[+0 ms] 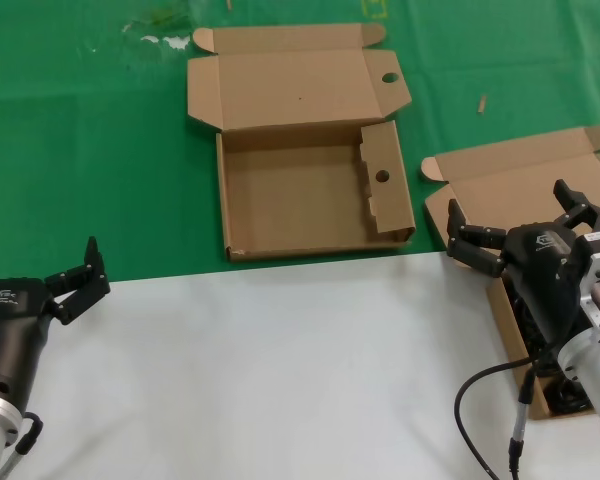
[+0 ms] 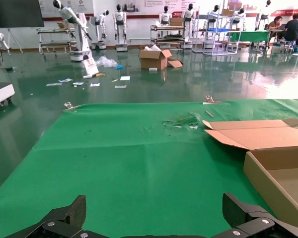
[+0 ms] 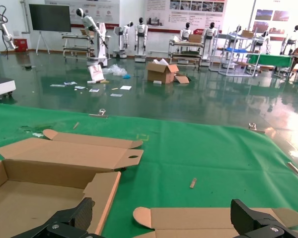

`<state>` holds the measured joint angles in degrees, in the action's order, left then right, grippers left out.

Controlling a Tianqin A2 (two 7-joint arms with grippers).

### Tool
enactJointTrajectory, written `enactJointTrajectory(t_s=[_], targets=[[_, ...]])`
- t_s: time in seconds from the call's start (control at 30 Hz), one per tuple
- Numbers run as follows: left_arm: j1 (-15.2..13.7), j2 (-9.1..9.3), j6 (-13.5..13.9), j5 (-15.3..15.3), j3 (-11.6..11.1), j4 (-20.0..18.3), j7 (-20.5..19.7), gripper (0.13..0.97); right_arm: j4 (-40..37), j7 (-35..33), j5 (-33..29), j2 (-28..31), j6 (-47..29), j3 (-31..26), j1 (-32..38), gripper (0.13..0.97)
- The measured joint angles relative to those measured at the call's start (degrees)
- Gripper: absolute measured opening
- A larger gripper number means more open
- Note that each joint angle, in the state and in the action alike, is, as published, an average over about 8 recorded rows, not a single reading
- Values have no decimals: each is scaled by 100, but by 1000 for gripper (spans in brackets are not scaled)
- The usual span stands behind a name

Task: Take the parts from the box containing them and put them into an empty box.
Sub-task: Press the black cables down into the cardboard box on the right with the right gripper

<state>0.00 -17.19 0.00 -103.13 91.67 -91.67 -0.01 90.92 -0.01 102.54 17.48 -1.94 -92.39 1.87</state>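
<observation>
The left claw (image 1: 78, 278) sits at the left edge of the bench (image 1: 280, 370), over the white part. Its two fingers are spread wide and it holds nothing. It looks parked for now.

In the middle, on the green part of the bench, lies the empty box (image 1: 310, 205). It is flat and shallow, with its lid folded back away from the robot. There is a round hole in the lid tab and one more in the side flap. Nothing is inside it.

On the right is the box with the parts (image 1: 500, 200), with its plain lid also folded back. The right claw (image 1: 525, 225) hangs just over this box, fingers spread wide, holding nothing. The arm hides most of the inside. Only a few dark bits of the black cords (image 1: 565, 395) show under and beside the arm, near the front of the box.

So I cannot tell which way the cords point or how their long side runs. Too much is hidden.

My guess is that the cords are light and bendy, not easy to break. A tied bundle should stay together when lifted, but loose ends and plugs may hang down and catch on the box wall. The best place to grab looks like the thick middle of a bundle, where the tie is, with the fingers going across the bundle. Grabbing by a plug could let it slip or swing
</observation>
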Motion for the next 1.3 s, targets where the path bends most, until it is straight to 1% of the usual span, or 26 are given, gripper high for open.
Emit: enactJointTrajectory(t_s=[0.77, 1.07, 1.3], targets=[[0, 0, 0, 0, 0, 0, 0, 966, 0, 0, 0, 0, 0, 0, 0, 966], [0, 0, 0, 0, 0, 0, 2, 926, 0, 0, 0, 0, 0, 0, 0, 966], [0, 0, 0, 0, 0, 0, 3, 833, 0, 0, 0, 0, 0, 0, 0, 966]])
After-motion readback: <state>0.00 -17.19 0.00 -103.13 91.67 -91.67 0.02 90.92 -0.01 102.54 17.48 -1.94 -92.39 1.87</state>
